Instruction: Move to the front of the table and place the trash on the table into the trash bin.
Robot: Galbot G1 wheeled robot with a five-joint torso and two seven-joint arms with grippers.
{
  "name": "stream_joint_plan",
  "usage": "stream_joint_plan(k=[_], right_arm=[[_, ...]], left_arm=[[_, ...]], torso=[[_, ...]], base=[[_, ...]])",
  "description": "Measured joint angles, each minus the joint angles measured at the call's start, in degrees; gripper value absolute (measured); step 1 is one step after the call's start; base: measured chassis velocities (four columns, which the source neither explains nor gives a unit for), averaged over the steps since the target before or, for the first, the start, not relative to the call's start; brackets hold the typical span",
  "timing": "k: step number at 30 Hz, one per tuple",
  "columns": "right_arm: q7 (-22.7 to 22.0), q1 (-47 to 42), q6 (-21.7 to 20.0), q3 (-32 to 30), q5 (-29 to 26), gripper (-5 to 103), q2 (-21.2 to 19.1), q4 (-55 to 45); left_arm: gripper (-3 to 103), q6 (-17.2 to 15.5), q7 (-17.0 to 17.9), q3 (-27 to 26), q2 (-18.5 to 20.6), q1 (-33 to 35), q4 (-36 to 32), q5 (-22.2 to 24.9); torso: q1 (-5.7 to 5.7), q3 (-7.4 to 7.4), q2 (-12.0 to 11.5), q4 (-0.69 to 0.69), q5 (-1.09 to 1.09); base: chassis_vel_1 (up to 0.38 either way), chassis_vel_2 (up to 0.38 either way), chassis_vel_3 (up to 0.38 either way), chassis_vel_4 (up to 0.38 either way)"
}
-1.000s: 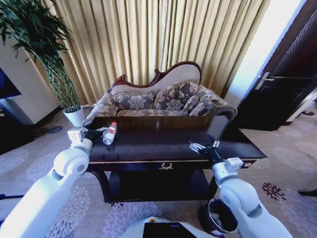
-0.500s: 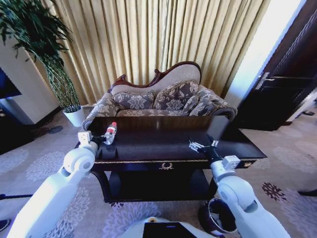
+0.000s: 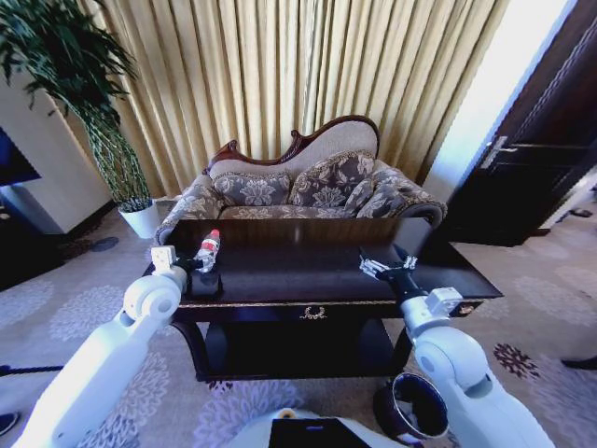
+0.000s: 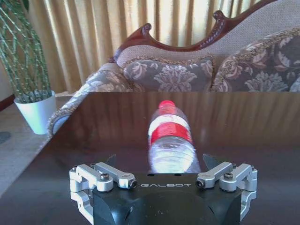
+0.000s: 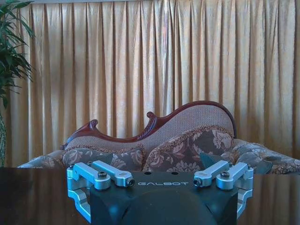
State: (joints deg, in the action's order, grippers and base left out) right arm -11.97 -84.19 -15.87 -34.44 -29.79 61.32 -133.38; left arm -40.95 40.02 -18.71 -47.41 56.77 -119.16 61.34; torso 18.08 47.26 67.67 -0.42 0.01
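Left hand (image 4: pixel 159 171) hides bottle (image 4: pixel 169 145) base; trash bin (image 3: pixel 410 408) partly behind arm.

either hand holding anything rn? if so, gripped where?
Nothing held. The left hand is open, its fingers on either side of the base of the bottle, which lies on the table. The right hand is open above the table.
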Motion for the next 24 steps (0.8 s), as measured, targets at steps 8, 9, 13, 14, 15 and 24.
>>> stream_joint_plan(k=[8,9,13,14,15,24], right_arm=[[-0.2,-0.5,0.0,-1.3,-1.0,100,-0.2,-0.5],[-0.2,-0.5,0.0,-1.3,-1.0,100,-0.2,-0.5],[-1.2,-0.5,0.0,-1.1,-1.0,100,0.1,-0.2],[-1.2,-0.4,0.0,-0.9,-1.0,100,0.2,-0.2],[-1.2,-0.4,0.0,-0.9,-1.0,100,0.2,-0.2],[-1.5,-0.2,0.1,-0.7,-1.6,100,0.5,-0.2]], left_arm=[[100,0.1,0.3,1.8,-1.2,-0.7,1.0,0.2],[100,0.1,0.3,1.8,-1.2,-0.7,1.0,0.2],[100,0.1,0.6,1.4,-1.2,-0.6,0.8,1.1],[103,0.2,0.8,1.3,-1.2,-0.5,0.8,1.4],[103,0.2,0.8,1.3,-1.2,-0.5,0.8,1.4],[73,0.5,1.7,1.0,-2.2,0.0,0.6,3.3]], torso=[[0.00,0.00,0.0,-0.01,-0.01],[0.00,0.00,0.0,-0.01,-0.01],[0.00,0.00,0.0,0.00,0.00],[0.00,0.00,0.0,0.00,0.00],[0.00,0.00,0.0,0.00,0.00],[0.00,0.00,0.0,0.00,0.00]], base=[[0.000,0.000,0.000,0.000],[0.000,0.000,0.000,0.000],[0.000,0.000,0.000,0.000],[0.000,0.000,0.000,0.000],[0.000,0.000,0.000,0.000],[0.000,0.000,0.000,0.000]])
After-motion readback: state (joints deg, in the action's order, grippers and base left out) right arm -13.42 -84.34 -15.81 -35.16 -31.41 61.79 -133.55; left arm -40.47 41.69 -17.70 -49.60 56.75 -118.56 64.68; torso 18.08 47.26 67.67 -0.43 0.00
